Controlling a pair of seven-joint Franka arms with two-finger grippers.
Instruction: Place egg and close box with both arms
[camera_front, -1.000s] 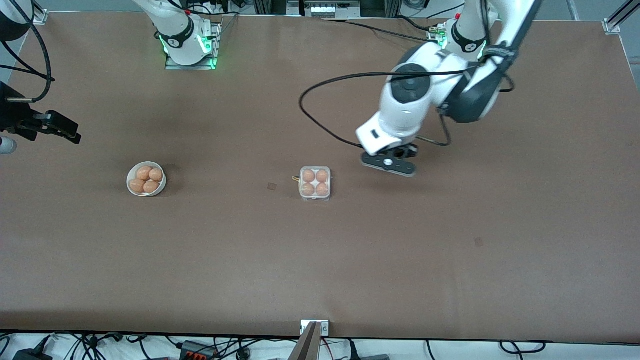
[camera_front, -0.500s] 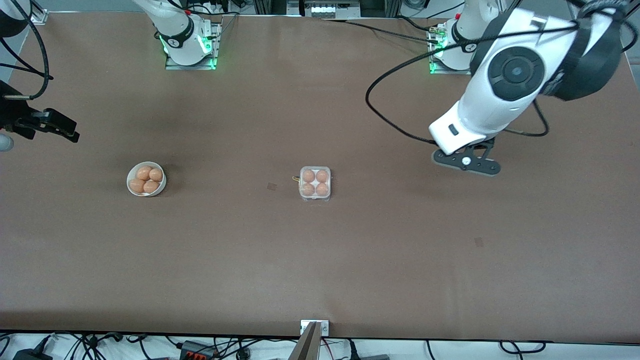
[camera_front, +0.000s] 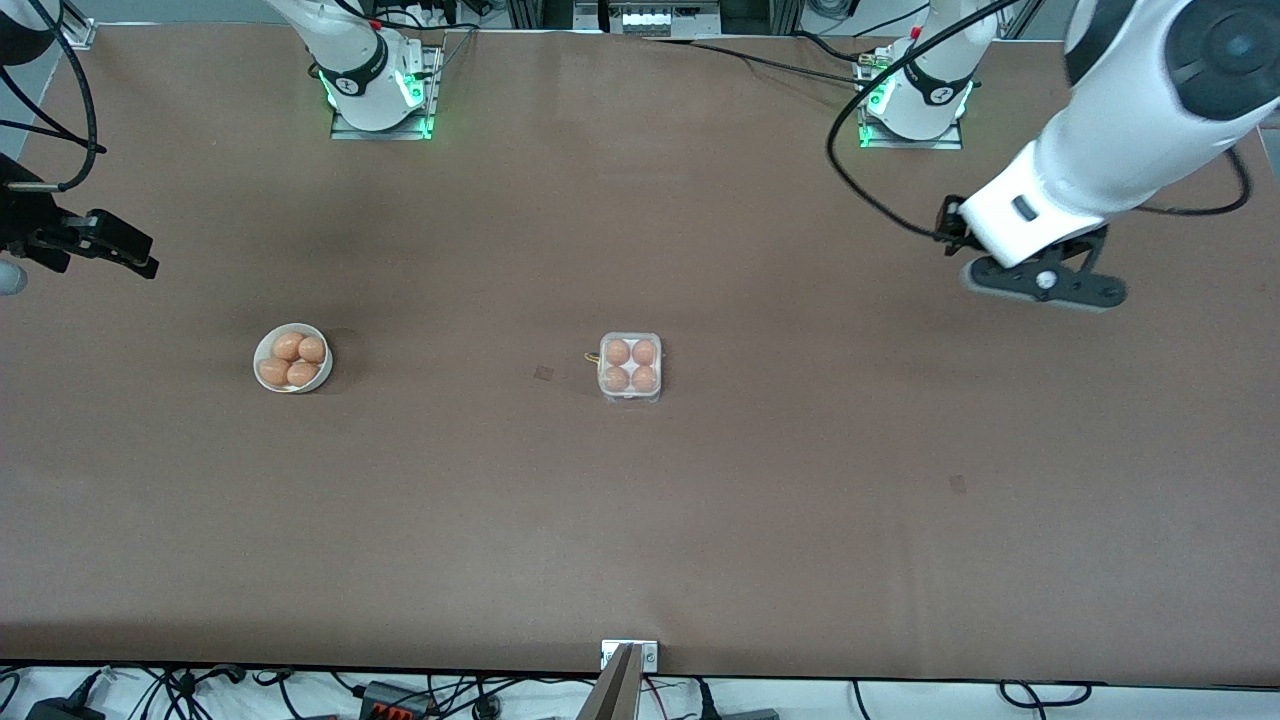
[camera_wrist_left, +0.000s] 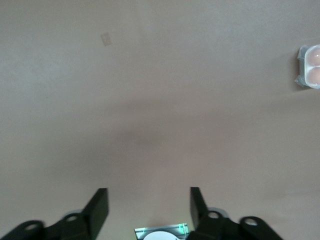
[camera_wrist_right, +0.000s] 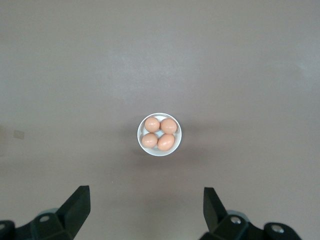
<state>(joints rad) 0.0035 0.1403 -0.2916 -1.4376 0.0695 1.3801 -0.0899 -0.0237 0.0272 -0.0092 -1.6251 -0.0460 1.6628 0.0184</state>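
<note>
Brown table (camera_front: 700, 520); box (camera_front: 630, 367) shut, four eggs.

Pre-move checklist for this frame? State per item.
1. Box cups filled: ok, four eggs in it.
2. Box lid shut: cannot tell.
3. Left gripper clear of box: ok, over bare table toward the left arm's end, jaws open, empty.
4. Right gripper clear of box: ok, at the right arm's end of the table, jaws open, empty.
5. Bowl undisturbed: ok, upright, four eggs inside.
</note>
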